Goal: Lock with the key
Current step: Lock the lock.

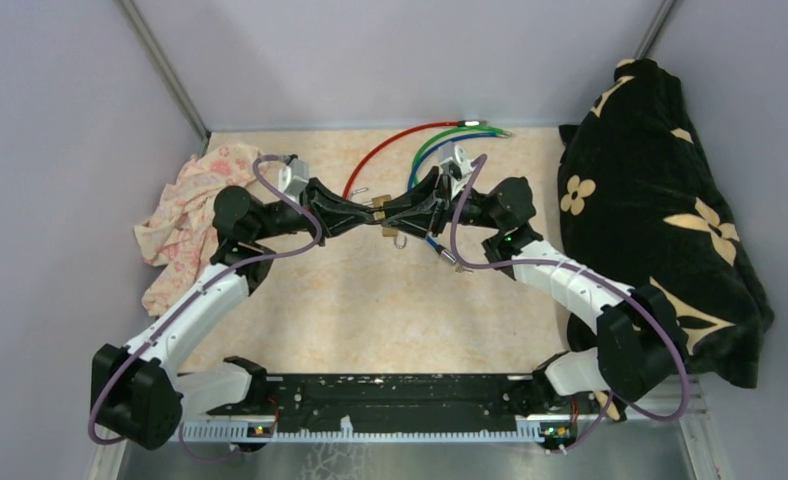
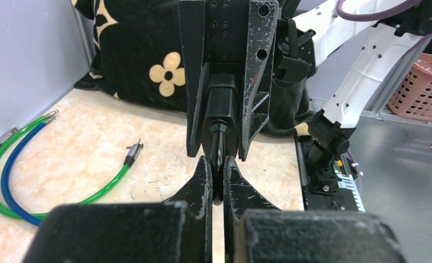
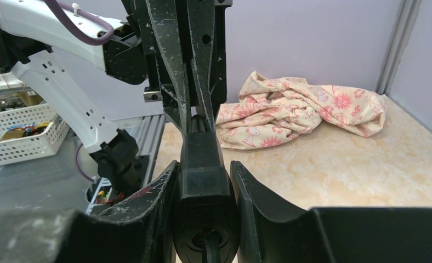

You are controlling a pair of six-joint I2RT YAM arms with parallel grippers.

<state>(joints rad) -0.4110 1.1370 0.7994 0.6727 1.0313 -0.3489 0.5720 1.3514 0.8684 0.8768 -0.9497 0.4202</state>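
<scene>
One lock [image 3: 203, 189] in right gripper [image 3: 204, 169], key [image 2: 218, 147] in left gripper [image 2: 217, 171]

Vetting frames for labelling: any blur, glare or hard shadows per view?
Top external: even soft light, no glare, sharp; padlock tiny in frame. Left wrist: left gripper sharp at the tips, its near body a blurred black mass; green cable crisp. Right wrist: right gripper likewise soft along the bottom edge; floral cloth in focus, no glare.
</scene>
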